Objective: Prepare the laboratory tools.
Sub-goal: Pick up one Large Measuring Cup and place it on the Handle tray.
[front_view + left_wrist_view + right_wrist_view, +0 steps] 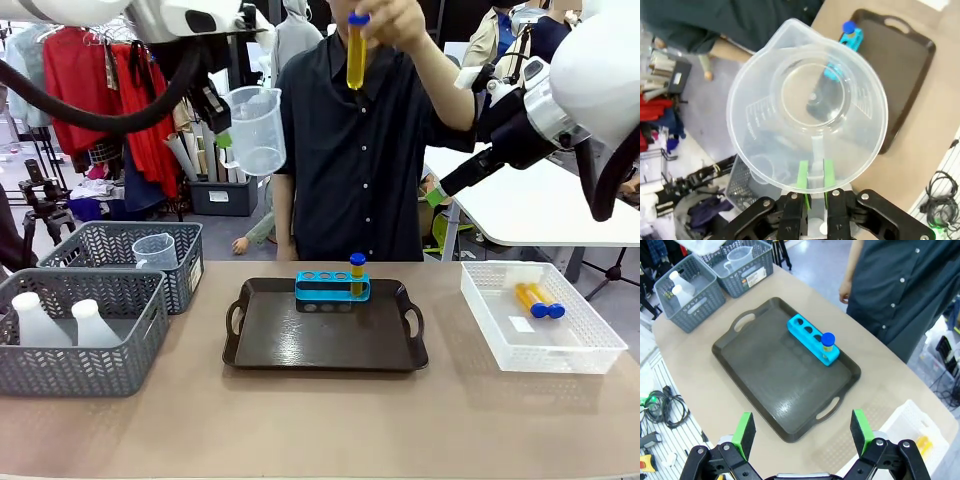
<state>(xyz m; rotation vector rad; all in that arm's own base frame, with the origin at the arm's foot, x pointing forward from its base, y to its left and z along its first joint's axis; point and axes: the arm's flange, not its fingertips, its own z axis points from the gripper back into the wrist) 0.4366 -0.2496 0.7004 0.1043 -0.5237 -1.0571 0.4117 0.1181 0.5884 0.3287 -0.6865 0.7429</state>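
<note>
- The table carries a dark tray at its middle. Two grey baskets stand at the robot's left and a white basket at its right.
- The left claw hangs high over the left side. Its pads pinch the handle of a clear beaker, held upright in the air.
- The right claw hangs high on the right, fingers spread wide, holding nothing.
- A second beaker stands in the farther grey basket, and two white flasks stand in the nearer one.
- The blue rack sits at the tray's far edge, with one tube upright in its right-end hole.
- The person's hand holds another tube up high, cap on top.
- Two tubes lie side by side in the white basket.
</note>
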